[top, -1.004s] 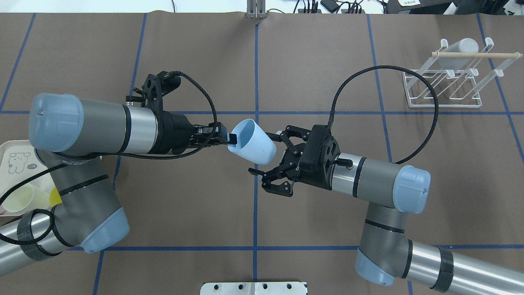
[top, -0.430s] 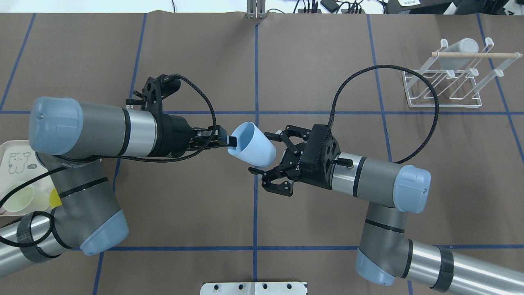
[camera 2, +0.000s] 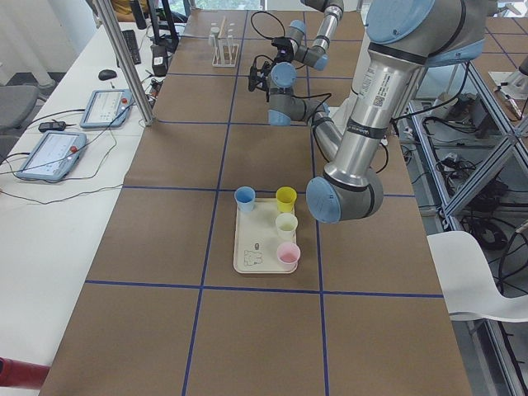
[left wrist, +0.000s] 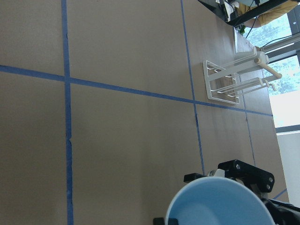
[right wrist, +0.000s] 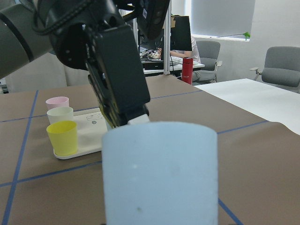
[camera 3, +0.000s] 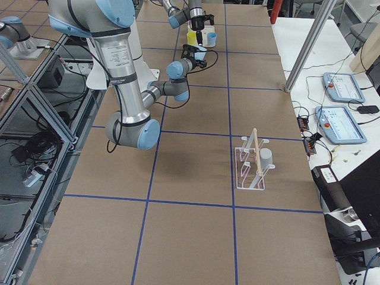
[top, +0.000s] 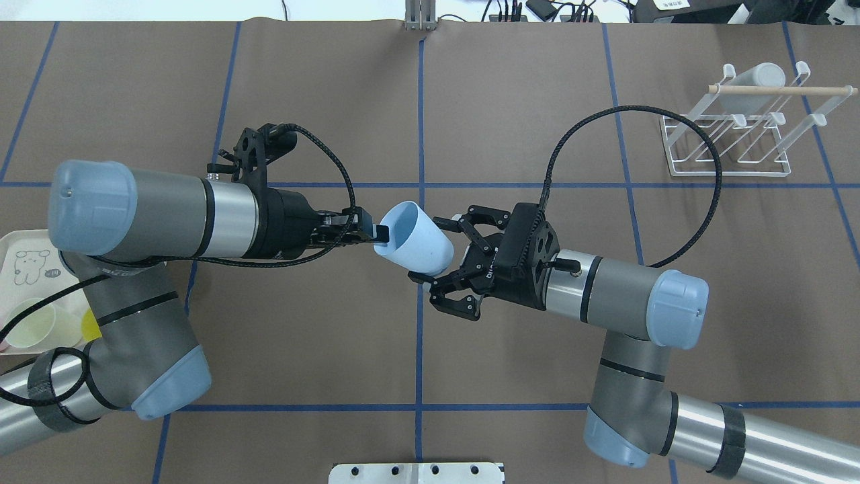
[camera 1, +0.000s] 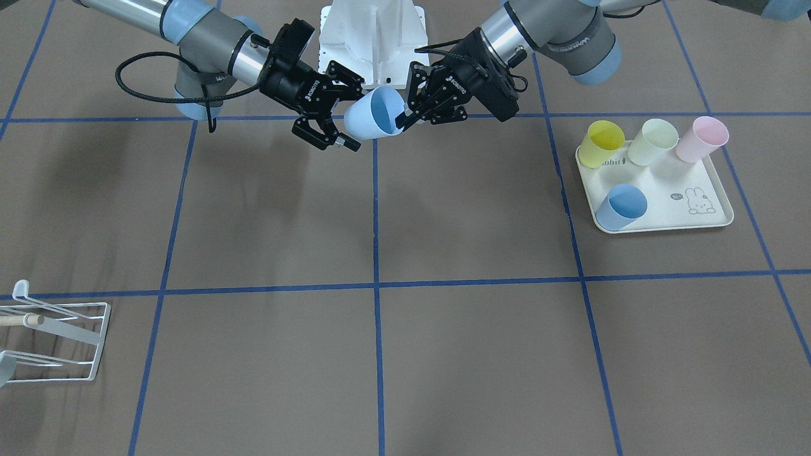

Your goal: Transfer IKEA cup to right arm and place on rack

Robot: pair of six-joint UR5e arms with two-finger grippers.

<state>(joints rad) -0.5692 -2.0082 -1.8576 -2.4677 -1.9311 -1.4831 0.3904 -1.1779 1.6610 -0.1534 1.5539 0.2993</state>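
Observation:
A light blue cup (top: 415, 235) is held in the air over the table's middle, tilted, with its mouth toward the left arm. My left gripper (top: 380, 234) is shut on the cup's rim; it also shows in the front view (camera 1: 402, 120). My right gripper (top: 428, 249) is open, with its fingers on either side of the cup's base. In the right wrist view the cup's base (right wrist: 159, 173) fills the foreground. The white wire rack (top: 729, 144) with its wooden dowel stands at the far right.
A pale cup (top: 752, 94) lies on the rack. A cream rabbit tray (camera 1: 665, 212) on my left holds yellow (camera 1: 602, 142), pale green (camera 1: 657, 141), pink (camera 1: 701, 137) and blue (camera 1: 622, 206) cups. Cables loop from both wrists.
The left arm has shifted the cup slightly toward my base. The right gripper stays open, its fingers a little closer around the cup's base.

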